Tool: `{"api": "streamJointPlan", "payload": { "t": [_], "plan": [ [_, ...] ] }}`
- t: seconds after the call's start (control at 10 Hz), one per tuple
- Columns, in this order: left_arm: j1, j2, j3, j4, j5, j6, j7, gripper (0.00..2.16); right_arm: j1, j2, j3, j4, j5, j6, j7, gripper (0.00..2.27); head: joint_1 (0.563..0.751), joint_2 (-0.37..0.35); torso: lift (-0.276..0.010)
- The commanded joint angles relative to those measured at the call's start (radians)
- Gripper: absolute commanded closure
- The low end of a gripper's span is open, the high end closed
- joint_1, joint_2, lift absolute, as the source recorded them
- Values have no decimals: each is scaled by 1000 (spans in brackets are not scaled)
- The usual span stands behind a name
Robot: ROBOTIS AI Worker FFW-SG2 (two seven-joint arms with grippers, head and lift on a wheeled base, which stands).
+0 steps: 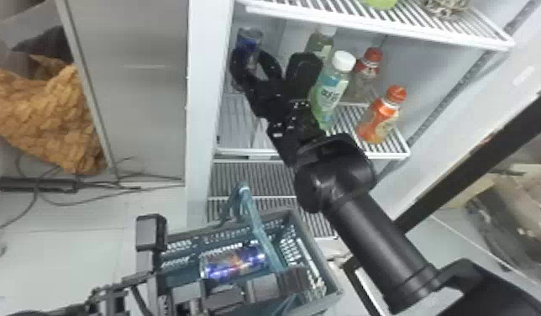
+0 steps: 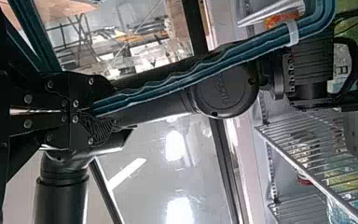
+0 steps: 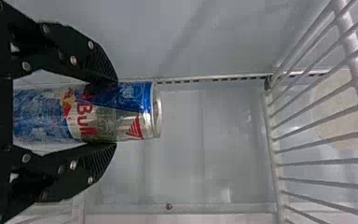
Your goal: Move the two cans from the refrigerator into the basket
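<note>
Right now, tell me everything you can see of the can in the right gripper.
The can is slim and metallic, with blue and silver panels, red lettering, a small red-and-yellow emblem and a pale metal rim. It stands roughly upright inside the refrigerator, left of the bottles in the head view. Both fingers of the right gripper press its opposite sides. Whether its base touches the shelf, I can't tell.

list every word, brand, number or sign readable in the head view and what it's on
No text there can be read:
Green bottle with white cap: characters not legible
Orange bottle with orange cap: not legible
Bottle with red cap: too small
Shiny blue-and-silver can in grey-teal basket: not legible
Blue can in refrigerator: too small
</note>
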Motion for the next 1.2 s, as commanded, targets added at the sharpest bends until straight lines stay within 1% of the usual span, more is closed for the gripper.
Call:
{"api": "streamJointPlan", "payload": {
  "t": [0.0,0.1,0.2,0.4,0.5,0.6,0.7,0.8,0.9,1.1],
  "plan": [
    [-7,0,-4,2,0,1,0,1190,-25,0,15,13,-24,11,0,753,695,-259,-276],
    [-7,2,-4,2,2,1,0,1190,-25,-3,15,13,-28,9,1,840,695,-255,-276],
    [-4,2,-4,2,4,-1,0,1190,-18,-3,17,6,-34,-3,1,878,695,-254,-276],
    [0,5,0,2,6,-4,0,1190,12,-8,13,-31,-30,-21,1,878,695,-252,-276],
    [5,6,4,2,8,-6,-2,1190,44,-11,-10,-80,-24,-21,1,877,695,-250,-276],
    [10,6,6,2,10,-11,-2,1190,83,-17,-38,-137,-10,-21,1,877,695,-250,-276],
    [15,6,8,2,12,-11,-2,1190,115,-28,-46,-193,-6,-16,9,877,695,-255,-276],
    [15,6,10,2,14,-11,-2,1190,159,-34,-74,-262,6,16,21,877,695,-257,-276],
    [18,8,12,2,14,-11,-2,1190,220,-40,-114,-350,26,60,27,877,695,-260,-276],
    [23,8,14,2,14,-13,-3,1190,343,-51,-186,-493,28,127,38,877,695,-276,-276]
  ]
}}
